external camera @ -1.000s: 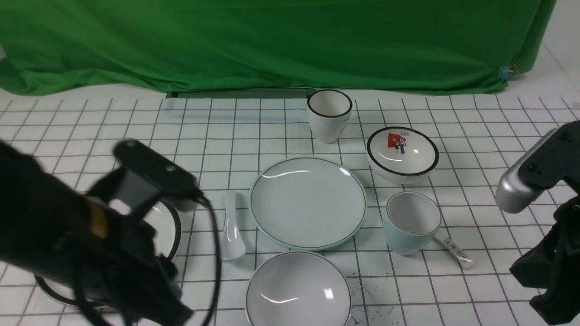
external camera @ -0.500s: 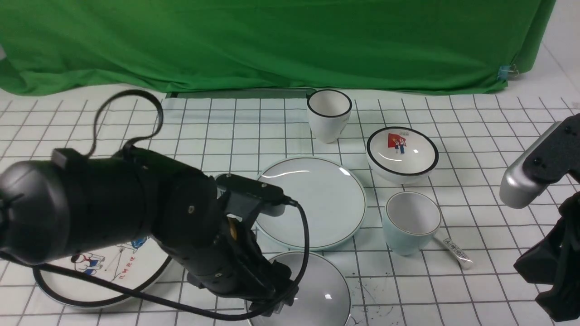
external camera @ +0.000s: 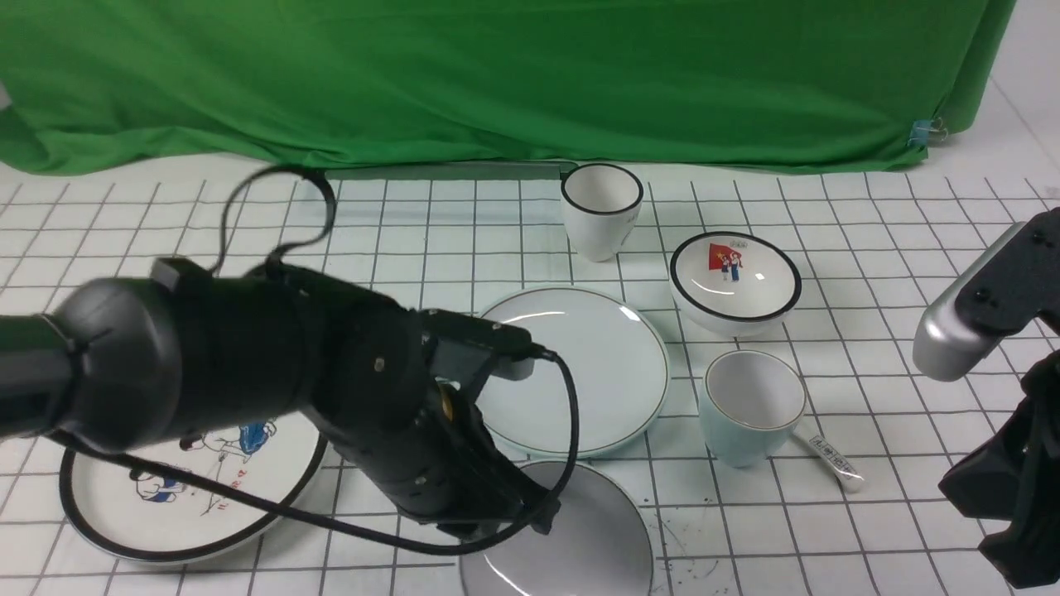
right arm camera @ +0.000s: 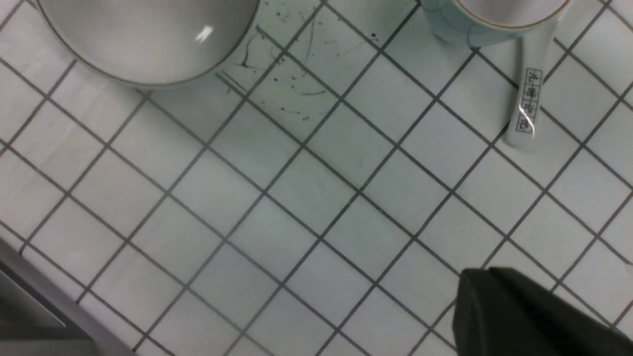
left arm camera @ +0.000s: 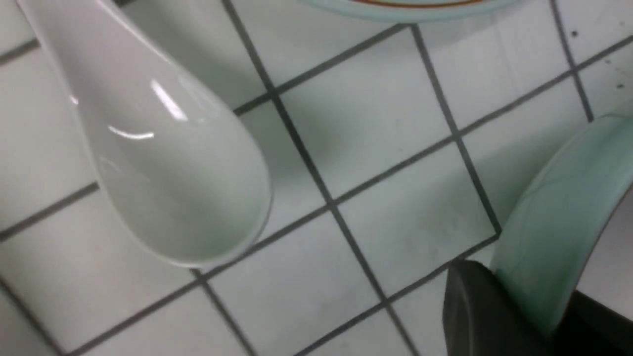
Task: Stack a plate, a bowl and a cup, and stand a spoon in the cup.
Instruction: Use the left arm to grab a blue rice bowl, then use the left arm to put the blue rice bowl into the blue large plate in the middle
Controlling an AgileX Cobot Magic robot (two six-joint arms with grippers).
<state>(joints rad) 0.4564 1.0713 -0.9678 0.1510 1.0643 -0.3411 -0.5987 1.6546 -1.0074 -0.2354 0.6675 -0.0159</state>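
On the grid-lined table (external camera: 828, 207) we found the left gripper (left arm camera: 534, 316) clamped on the left rim of the bowl (external camera: 580, 538) at the near edge, the plate (external camera: 596, 372) lying just beyond it, and the right gripper (right arm camera: 524, 316) closed, empty, well aside.

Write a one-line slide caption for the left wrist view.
Left tool closed on the rim of the plain bowl, the plain white spoon lying on the gridded table alongside.
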